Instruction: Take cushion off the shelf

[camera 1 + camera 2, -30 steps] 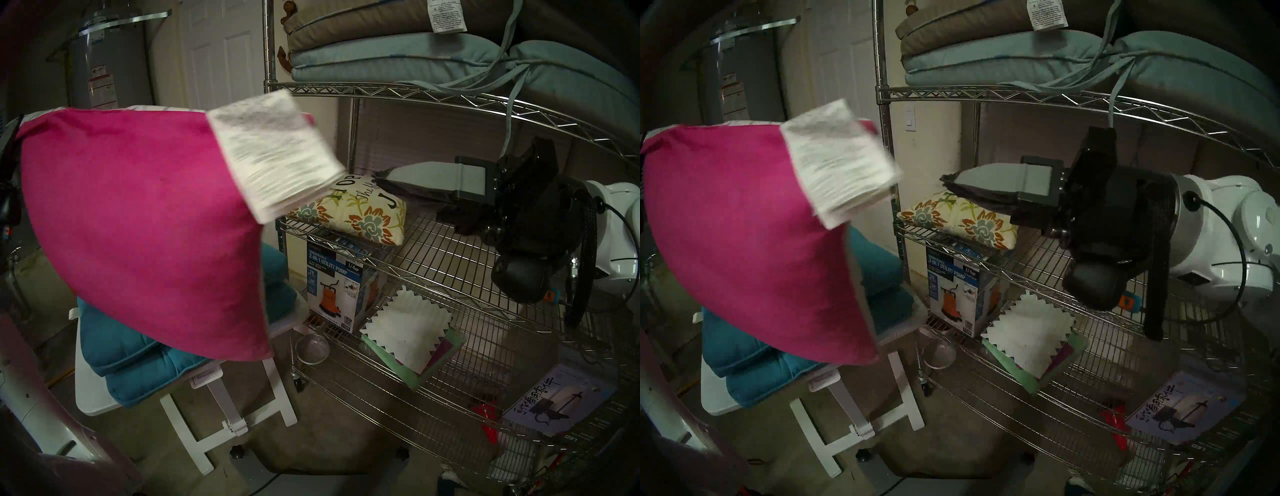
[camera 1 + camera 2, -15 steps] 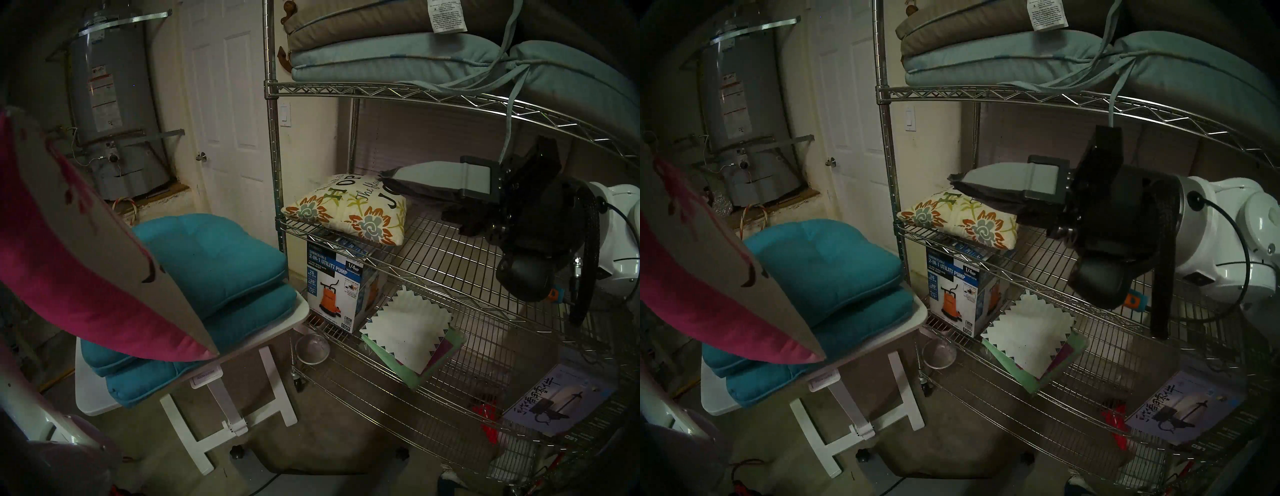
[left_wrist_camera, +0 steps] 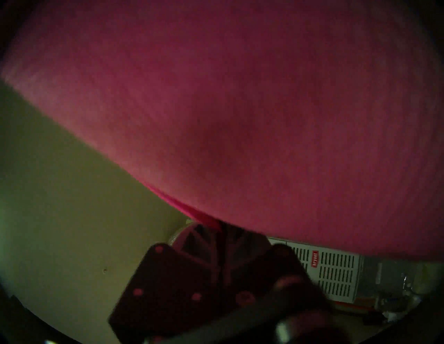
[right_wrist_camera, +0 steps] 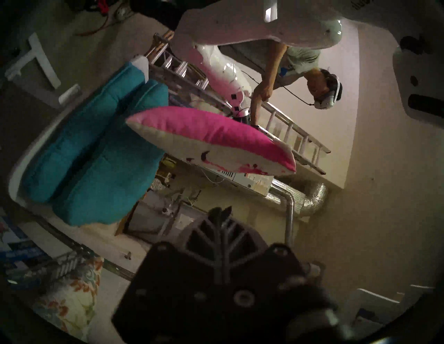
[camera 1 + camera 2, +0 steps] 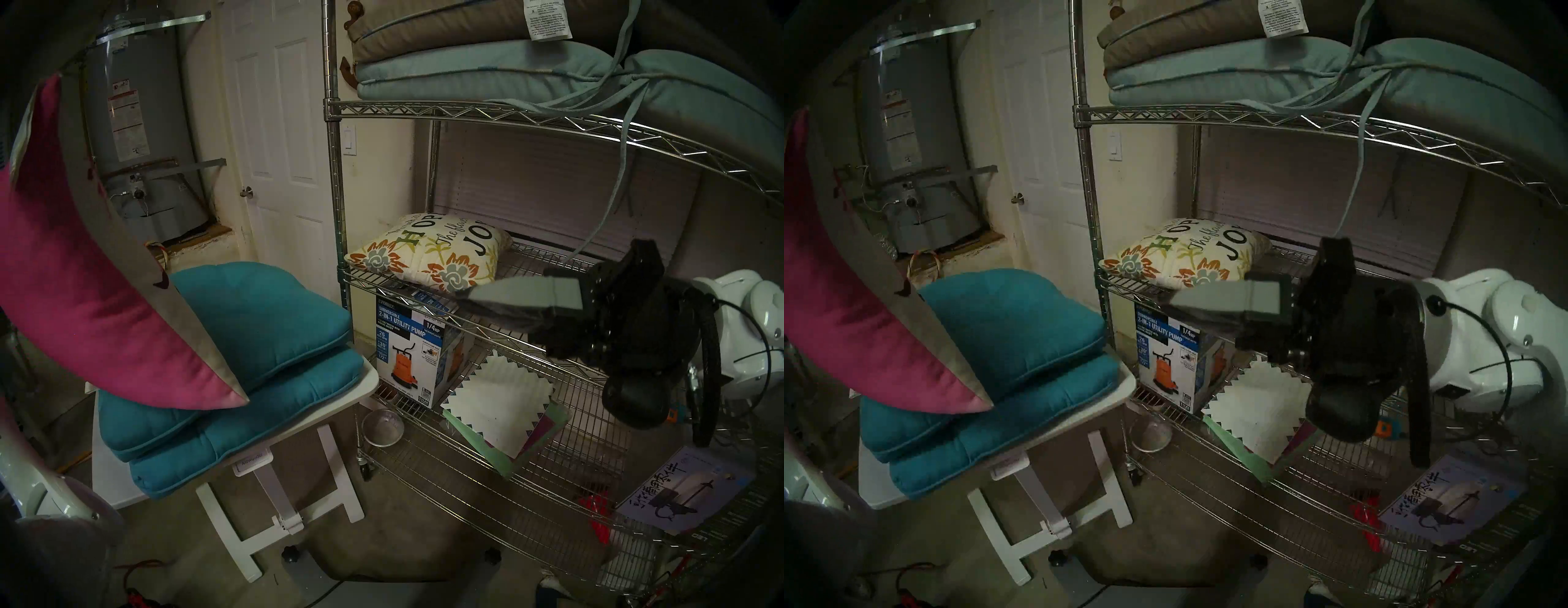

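The left claw (image 3: 221, 230) is clamped on the edge of the pink cushion (image 5: 85, 271), its fingers pinching the seam where the pink back meets the pale printed front. In the left wrist view the pink fabric fills nearly everything above the fingers. From the head the cushion hangs at the far left, clear of the shelf (image 5: 466, 111), tilted on end with its lower corner over the two teal cushions (image 5: 263, 322) stacked on the white table (image 5: 369, 382). Whether that corner touches the teal pile or hangs just above it I cannot tell.

The right claw (image 5: 466, 297) is pressed shut and empty, pointing sideways toward the shelf's left post, just in front of and a little below the floral cushion (image 5: 428, 254). That cushion lies on the middle tier at its left end, untouched. On the tier above, grey and pale blue seat pads (image 5: 488, 68) remain stacked.

As I judge it, the pink cushion is off the shelf and only needs setting down on the teal pile and releasing. If every cushion is meant, the floral one is the likely next pick, and the right claw would have to spread its fingers before it could take it.
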Robot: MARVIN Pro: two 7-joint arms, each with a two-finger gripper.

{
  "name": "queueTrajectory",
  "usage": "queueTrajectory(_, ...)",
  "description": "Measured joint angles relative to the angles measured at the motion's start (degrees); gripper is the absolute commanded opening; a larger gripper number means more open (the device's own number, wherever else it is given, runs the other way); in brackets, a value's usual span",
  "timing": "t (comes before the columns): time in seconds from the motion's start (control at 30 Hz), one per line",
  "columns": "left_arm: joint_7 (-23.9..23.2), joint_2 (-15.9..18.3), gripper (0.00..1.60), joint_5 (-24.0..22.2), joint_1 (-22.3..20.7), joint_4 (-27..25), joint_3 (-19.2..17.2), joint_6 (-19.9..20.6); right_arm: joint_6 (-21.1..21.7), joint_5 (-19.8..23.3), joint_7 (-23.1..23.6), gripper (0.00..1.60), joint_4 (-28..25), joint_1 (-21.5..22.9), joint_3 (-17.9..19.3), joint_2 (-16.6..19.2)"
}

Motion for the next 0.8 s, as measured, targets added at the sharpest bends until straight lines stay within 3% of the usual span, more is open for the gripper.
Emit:
queueTrajectory(0.3,-2.5,1.8,0.00,0.5,-3.6,4.2,7.2,1.5,-3.6,0.0,-0.2,0.00,0.0,-3.0,-4.5,-4.6)
queueTrajectory(0.8,-5.9,2.8,0.00,1.5,-9.7,10.9,17.9,4.5,-7.7,-0.1,-0.3,0.00,1.9,-7.2,-8.7,-13.7)
